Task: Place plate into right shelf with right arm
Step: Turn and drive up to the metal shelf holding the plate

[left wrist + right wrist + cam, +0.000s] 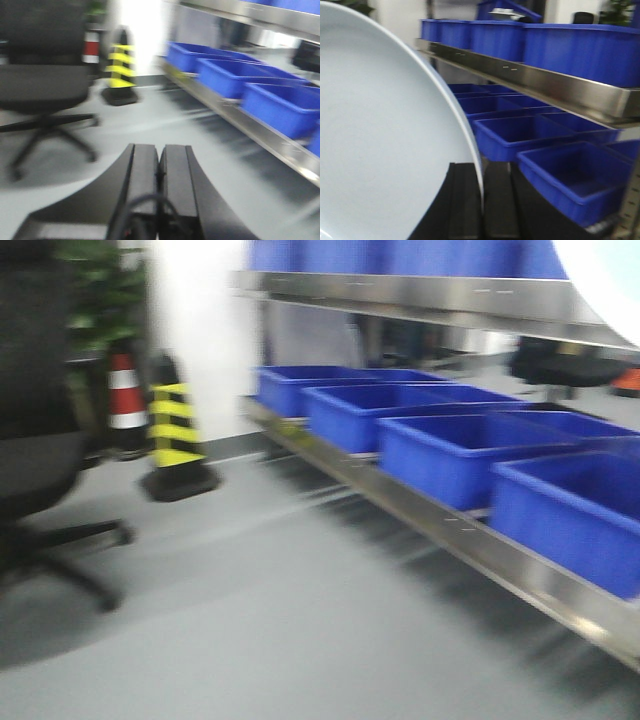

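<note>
Right gripper [481,205] clamps plate [385,140] by rim; plate, held on edge, fills left of wrist frame. Right shelf [545,82] and blue bins [520,135] near, at frame right. Left gripper [159,170] pressed closed, empty. Grasp done; placement on shelf left.

Left edge: black office chair [35,465], star base on grey floor [280,610]. Right of chair: yellow-black striped cone [173,435], upright on floor. Just behind it: red-white cone [126,395], partly hidden. Above cones: green plant [105,290], blurred. Behind: white wall [200,330]. Whole scene motion-blurred.
</note>
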Controlling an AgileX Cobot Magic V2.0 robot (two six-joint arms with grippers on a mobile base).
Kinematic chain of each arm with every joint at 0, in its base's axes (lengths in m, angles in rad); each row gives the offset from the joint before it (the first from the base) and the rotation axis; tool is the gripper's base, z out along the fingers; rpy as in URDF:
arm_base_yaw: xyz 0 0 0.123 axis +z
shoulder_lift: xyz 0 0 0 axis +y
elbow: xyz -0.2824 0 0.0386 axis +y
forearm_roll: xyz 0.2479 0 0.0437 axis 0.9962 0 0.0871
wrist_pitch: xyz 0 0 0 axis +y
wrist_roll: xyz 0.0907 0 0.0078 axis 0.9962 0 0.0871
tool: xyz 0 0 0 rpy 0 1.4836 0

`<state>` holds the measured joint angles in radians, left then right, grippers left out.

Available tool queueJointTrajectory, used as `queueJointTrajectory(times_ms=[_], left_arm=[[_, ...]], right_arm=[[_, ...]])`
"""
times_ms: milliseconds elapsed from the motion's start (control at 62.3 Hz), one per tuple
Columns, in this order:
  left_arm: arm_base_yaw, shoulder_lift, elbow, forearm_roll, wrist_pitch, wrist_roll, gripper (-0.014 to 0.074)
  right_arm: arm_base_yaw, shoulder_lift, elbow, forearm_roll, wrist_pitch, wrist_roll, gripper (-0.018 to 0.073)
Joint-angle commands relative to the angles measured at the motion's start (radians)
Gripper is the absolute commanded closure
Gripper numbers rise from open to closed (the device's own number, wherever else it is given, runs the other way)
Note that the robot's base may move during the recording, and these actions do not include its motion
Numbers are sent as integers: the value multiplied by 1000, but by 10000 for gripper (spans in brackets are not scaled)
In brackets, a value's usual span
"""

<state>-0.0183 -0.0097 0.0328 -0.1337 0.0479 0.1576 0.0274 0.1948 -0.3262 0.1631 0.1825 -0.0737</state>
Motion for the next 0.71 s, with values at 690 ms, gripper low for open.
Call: queueJointTrajectory(times_ms=[690], left_arm=[[-2,-10,10,-8,-90,-7,724]], right_arm=[[-7,10,-31,7,-92,-4,505]])
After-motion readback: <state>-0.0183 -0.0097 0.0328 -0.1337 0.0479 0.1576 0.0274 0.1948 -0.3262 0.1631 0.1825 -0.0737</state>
